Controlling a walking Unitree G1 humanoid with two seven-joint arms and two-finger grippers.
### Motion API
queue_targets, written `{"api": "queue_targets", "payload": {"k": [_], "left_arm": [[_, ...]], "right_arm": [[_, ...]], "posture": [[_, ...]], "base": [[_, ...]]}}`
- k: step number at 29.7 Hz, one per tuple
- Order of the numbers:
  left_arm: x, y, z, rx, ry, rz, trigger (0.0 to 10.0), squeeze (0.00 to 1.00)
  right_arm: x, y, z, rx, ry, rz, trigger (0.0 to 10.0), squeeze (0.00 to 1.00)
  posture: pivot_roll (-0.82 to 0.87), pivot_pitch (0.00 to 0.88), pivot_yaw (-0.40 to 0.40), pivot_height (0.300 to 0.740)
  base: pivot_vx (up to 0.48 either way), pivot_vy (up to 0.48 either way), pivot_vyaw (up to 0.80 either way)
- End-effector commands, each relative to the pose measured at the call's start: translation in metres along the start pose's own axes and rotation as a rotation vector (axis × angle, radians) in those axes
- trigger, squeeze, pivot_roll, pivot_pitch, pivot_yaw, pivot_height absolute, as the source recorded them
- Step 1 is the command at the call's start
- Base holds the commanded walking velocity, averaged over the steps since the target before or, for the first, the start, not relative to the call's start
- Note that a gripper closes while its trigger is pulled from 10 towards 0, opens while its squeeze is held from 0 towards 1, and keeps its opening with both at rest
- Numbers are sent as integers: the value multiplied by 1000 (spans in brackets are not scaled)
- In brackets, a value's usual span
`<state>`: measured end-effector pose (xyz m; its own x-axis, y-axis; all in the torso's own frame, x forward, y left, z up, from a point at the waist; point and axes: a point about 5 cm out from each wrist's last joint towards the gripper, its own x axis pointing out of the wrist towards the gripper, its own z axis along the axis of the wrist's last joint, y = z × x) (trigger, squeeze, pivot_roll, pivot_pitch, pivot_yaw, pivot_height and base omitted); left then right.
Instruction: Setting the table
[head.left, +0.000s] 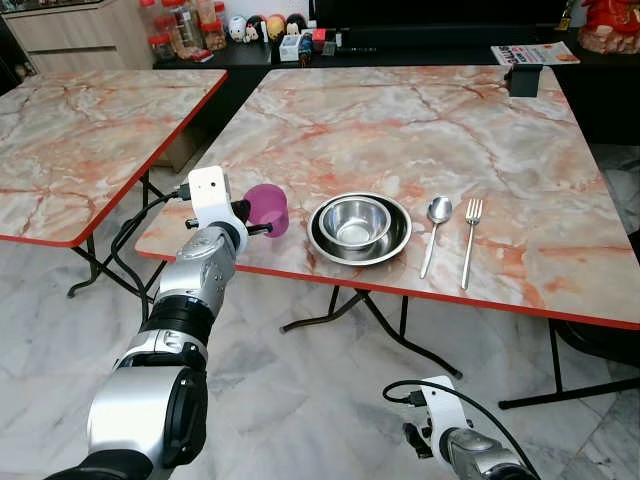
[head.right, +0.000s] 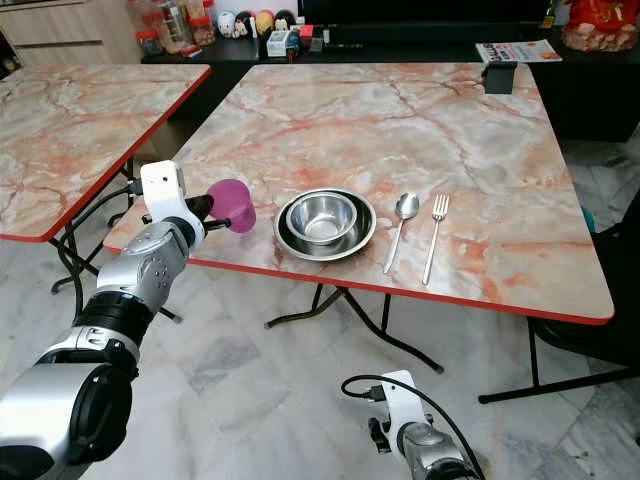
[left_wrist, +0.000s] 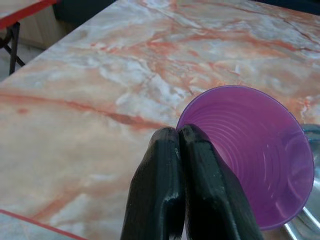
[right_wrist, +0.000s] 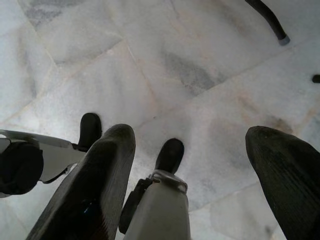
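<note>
A purple plastic cup is at the front left of the marble table, just left of a steel bowl that sits in a steel plate. My left gripper is shut on the near rim of the purple cup, one finger inside and one outside. Whether the cup rests on the tabletop I cannot tell. A spoon and a fork lie side by side to the right of the bowl. My right gripper hangs low over the floor, open and holding nothing.
A second marble table stands to the left across a narrow gap. A small black box sits at the far right of the main table. A dark counter with jars and figurines runs along the back. Folding table legs stand on the tiled floor.
</note>
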<state>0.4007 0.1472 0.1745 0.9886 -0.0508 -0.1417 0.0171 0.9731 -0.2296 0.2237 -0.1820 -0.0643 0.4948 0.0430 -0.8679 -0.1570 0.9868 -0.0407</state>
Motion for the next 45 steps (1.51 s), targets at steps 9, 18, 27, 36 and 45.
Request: {"api": "queue_targets", "payload": {"k": [9, 18, 27, 36, 45], "left_arm": [[1, 3, 9, 11, -14, 17, 10000, 0], [1, 2, 9, 16, -15, 15, 10000, 0], [1, 4, 12, 28, -15, 19, 10000, 0], [-1, 8, 24, 54, 19, 57, 10000, 0], [2, 14, 27, 33, 75, 84, 10000, 0]], "right_arm": [[0, 4, 1, -9, 7, 12, 10000, 0], [0, 3, 0, -12, 9, 12, 10000, 0], [0, 3, 0, -12, 11, 14, 10000, 0], [0, 3, 0, -13, 13, 16, 10000, 0], [0, 3, 0, -13, 14, 18, 10000, 0]], "posture": [[-61, 57, 104, 740], [-61, 58, 101, 740], [-60, 65, 100, 740], [-58, 68, 98, 740], [-58, 68, 98, 740]], "base": [[289, 0, 0], [308, 0, 0], [95, 0, 0], [0, 0, 0], [0, 0, 0]]}}
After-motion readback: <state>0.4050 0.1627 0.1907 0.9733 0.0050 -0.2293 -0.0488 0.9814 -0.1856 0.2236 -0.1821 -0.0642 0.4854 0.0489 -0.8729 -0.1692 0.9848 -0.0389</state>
